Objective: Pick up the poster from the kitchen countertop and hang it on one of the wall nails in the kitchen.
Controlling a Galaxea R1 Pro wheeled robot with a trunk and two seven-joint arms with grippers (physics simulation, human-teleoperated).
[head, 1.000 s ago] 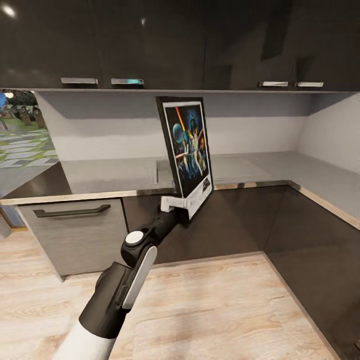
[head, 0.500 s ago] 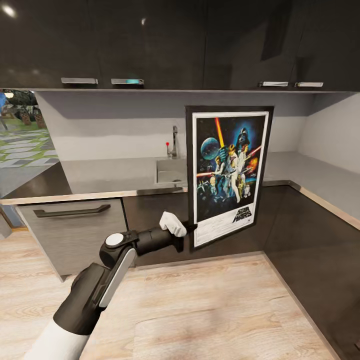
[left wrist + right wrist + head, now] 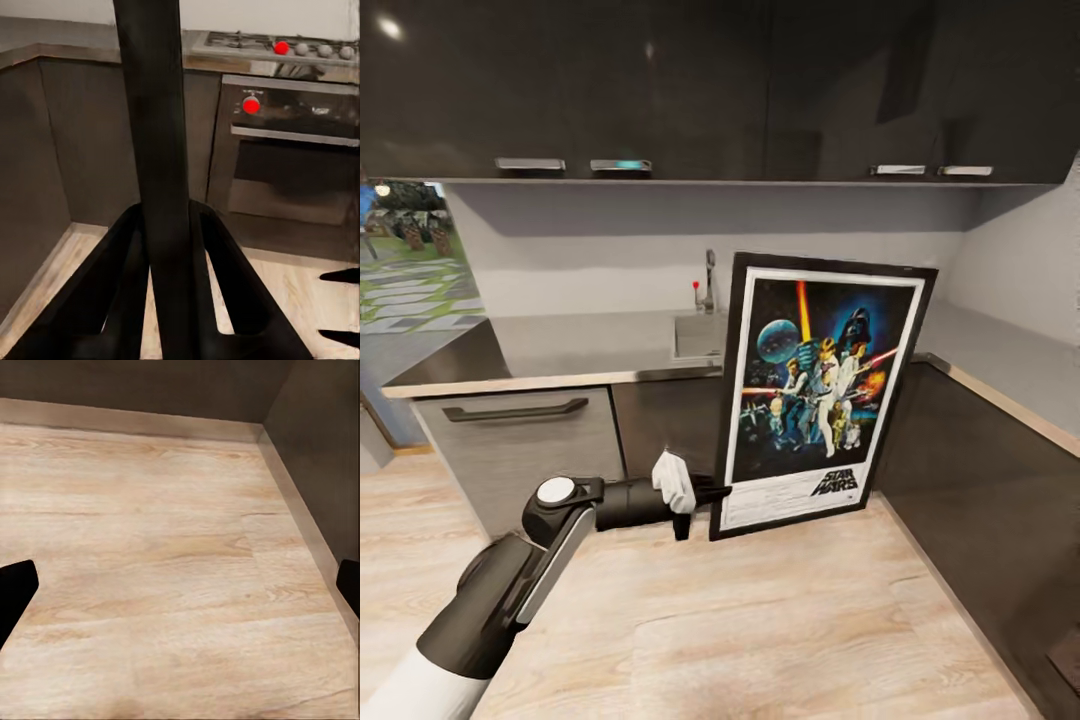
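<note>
Black-framed, stiff, light Star Wars poster (image 3: 820,390): my left end effector (image 3: 700,492) pinches its lower-left edge; it probably swings.

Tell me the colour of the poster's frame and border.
The poster has a thin black frame and a white border; it shows best in the head view.

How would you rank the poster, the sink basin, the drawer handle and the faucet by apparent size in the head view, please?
Largest to smallest as they appear:
1. poster, though it is nearest the camera
2. drawer handle
3. sink basin, partly hidden behind the poster, so unsure against the handle
4. faucet
</note>
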